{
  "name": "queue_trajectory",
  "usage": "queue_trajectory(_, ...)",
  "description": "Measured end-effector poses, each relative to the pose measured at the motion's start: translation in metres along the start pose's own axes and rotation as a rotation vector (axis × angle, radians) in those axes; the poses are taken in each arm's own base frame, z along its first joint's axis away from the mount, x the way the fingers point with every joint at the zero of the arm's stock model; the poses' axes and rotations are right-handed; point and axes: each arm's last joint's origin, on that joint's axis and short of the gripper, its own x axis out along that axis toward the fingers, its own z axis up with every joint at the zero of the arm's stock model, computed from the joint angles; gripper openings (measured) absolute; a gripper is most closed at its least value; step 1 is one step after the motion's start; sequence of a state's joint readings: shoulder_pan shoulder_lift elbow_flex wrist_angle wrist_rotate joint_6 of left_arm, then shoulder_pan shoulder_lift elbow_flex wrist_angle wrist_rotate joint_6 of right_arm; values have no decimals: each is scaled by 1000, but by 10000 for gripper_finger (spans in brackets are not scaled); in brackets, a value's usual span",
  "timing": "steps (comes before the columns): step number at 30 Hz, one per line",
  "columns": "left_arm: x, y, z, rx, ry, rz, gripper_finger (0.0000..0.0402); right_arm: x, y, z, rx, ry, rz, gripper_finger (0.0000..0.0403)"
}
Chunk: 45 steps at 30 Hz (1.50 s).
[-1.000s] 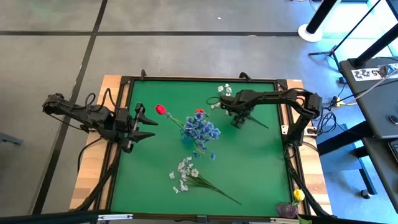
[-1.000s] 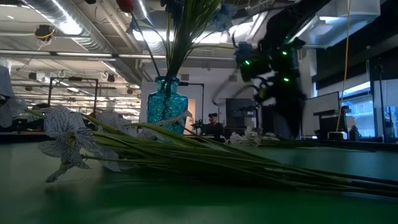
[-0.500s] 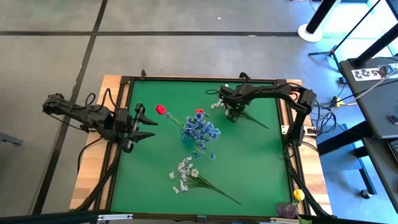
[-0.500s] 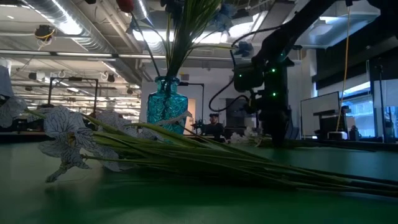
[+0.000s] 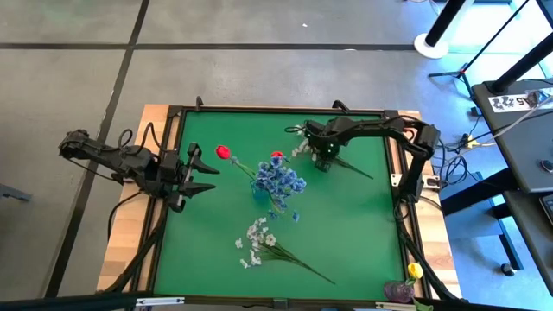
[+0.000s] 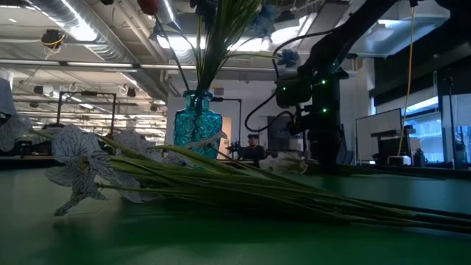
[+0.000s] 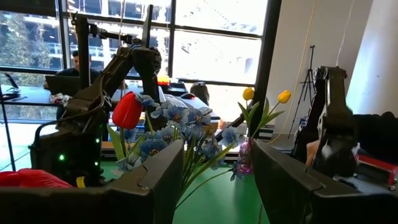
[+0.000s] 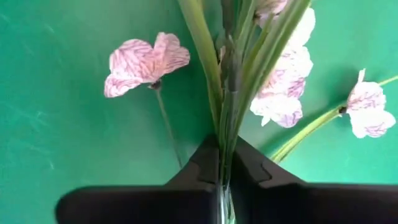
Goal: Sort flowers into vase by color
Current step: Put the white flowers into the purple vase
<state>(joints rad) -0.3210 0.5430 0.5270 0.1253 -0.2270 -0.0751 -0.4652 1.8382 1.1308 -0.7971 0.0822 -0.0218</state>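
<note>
Sorting half done: blue sprays (image 5: 280,181) and red tulips (image 5: 223,152) fill the teal vase (image 6: 197,124) mid-bench, the right end effector (image 5: 322,161) pinches a white blossom spray (image 8: 280,93) lying near the far edge, another white spray (image 5: 263,242) lies nearer, and the left end effector (image 5: 204,177) waits open.

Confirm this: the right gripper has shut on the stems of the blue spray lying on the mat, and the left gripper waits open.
Wrong flower. The right wrist view shows the right gripper shut on the white blossom spray's stems. The left gripper does wait open.
</note>
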Motion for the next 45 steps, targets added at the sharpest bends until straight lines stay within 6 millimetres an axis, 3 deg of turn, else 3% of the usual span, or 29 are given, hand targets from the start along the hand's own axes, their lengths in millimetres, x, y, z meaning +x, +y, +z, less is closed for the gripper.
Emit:
queue_trajectory(2, 0, 0, 0, 0, 0, 0, 185, -13, 0, -1, 21, -59, 28, 24)
queue_trajectory(7, 0, 0, 0, 0, 0, 0, 185, -75, -1, -20, 51, -312, 54, 22)
queue_trajectory(12, 0, 0, 0, 0, 0, 0, 185, -126, 6, -65, 64, -623, 134, 13)
queue_trajectory(17, 0, 0, 0, 0, 0, 0, 185, -152, 25, -117, -4, -885, 262, 15)
queue_trajectory(23, 0, 0, 0, 0, 0, 0, 185, -164, 48, -165, -154, -1179, 585, 13)
queue_trajectory(28, 0, 0, 0, 0, 0, 0, 185, -155, 72, -189, -332, -1315, 876, 10)
queue_trajectory(33, 0, 0, 0, 0, 0, 0, 185, -138, 104, -211, -445, -1344, 1147, 11)
queue_trajectory(37, 0, 0, 0, 0, -1, 0, 185, -134, 131, -232, -531, -1326, 1245, 9)
queue_trajectory(41, 0, 0, 0, 0, -1, 0, 185, -139, 151, -258, -628, -1323, 1351, 7)
queue_trajectory(45, 0, 0, 0, 0, -1, 0, 185, -144, 159, -278, -664, -1308, 1451, 13)
